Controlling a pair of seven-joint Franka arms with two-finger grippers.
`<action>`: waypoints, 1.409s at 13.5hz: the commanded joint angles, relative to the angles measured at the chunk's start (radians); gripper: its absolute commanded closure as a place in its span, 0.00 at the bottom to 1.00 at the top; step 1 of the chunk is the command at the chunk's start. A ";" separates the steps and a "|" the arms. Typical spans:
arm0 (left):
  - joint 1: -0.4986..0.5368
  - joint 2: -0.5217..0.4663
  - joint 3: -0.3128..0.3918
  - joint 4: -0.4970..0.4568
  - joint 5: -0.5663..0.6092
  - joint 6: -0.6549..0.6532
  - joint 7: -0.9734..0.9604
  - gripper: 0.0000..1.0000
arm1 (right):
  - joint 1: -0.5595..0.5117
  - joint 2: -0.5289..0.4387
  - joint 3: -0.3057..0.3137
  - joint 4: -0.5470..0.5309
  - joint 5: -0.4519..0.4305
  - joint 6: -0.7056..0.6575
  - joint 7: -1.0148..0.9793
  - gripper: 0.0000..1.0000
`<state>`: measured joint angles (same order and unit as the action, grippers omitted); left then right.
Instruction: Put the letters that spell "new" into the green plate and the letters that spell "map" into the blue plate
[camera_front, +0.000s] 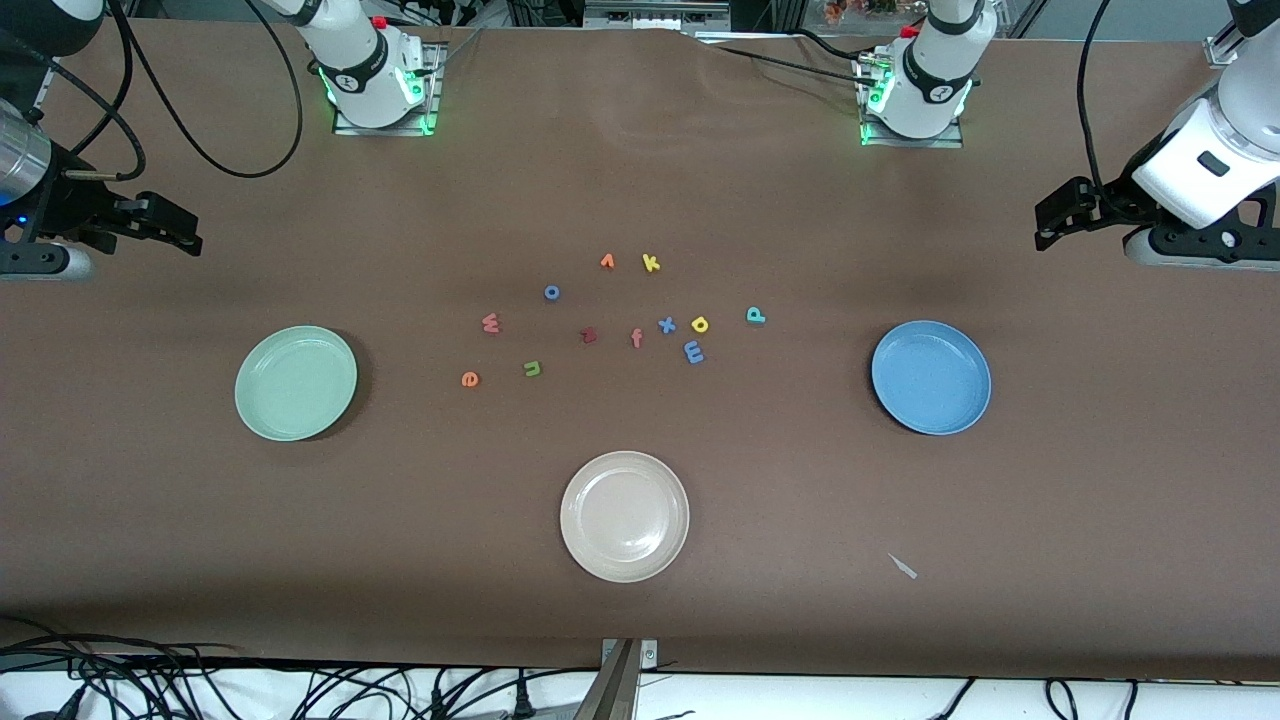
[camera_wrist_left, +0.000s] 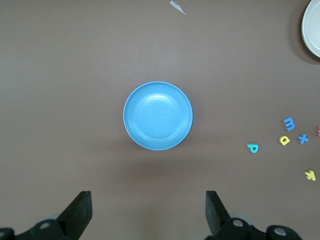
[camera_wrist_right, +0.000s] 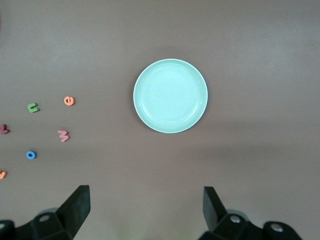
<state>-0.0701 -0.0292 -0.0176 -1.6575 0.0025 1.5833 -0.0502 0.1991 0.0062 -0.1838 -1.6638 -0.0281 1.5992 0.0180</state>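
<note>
**Op:** Fingers first. Left gripper (camera_wrist_left: 146, 212): fingers (camera_wrist_left: 80, 210) spread wide, nothing between them. Right gripper (camera_wrist_right: 145, 210): same, wide apart and empty. Both hang high at their own ends of the table, waiting.

**Obs:** What sits under each?

**Op:** My left wrist view looks straight down on the blue plate (camera_front: 930, 377), bare inside. My right wrist view looks down on the green plate (camera_front: 296, 382), also bare. I judge each arm is parked over its own target dish so the drop spot is already known.

**Obs:** The letters?

**Op:** All loose on the brown cloth between the two plates, none touching a plate. For "new": olive n (camera_front: 532, 369) and orange e (camera_front: 469, 379) lie toward the right arm's end, the e closest to the green plate, the pinkish w (camera_front: 490, 323) a little farther from the front camera. For "map": light-blue m (camera_front: 693, 351), yellow a (camera_front: 700, 324) just beside it, teal p (camera_front: 756, 315) closest to the blue plate.

**Obs:** Distractors?

**Op:** Dark-red z (camera_front: 588, 336), orange f (camera_front: 636, 338) and blue x (camera_front: 666, 324) sit mid-cluster; the x is tight against the m and a, so I'd judge that pick needs care. Yellow k (camera_front: 651, 263), an orange v (camera_front: 607, 261) and a blue o (camera_front: 551, 292) lie farther back. A cream-white plate (camera_front: 624, 516) sits nearest the camera, unused.

**Obs:** Progress?

**Op:** Nothing placed yet, by my reading.
</note>
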 joint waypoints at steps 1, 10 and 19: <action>0.001 0.009 0.002 0.027 0.005 -0.025 0.024 0.00 | 0.002 0.003 0.001 0.016 -0.004 -0.012 -0.013 0.00; 0.004 0.009 0.002 0.027 -0.004 -0.025 0.026 0.00 | 0.008 0.001 0.004 0.016 -0.010 -0.010 -0.013 0.00; 0.004 0.009 0.002 0.027 -0.004 -0.025 0.026 0.00 | 0.023 -0.002 0.007 0.016 -0.015 -0.008 -0.012 0.00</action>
<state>-0.0696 -0.0292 -0.0175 -1.6575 0.0022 1.5832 -0.0502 0.2127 0.0061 -0.1752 -1.6618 -0.0282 1.5993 0.0179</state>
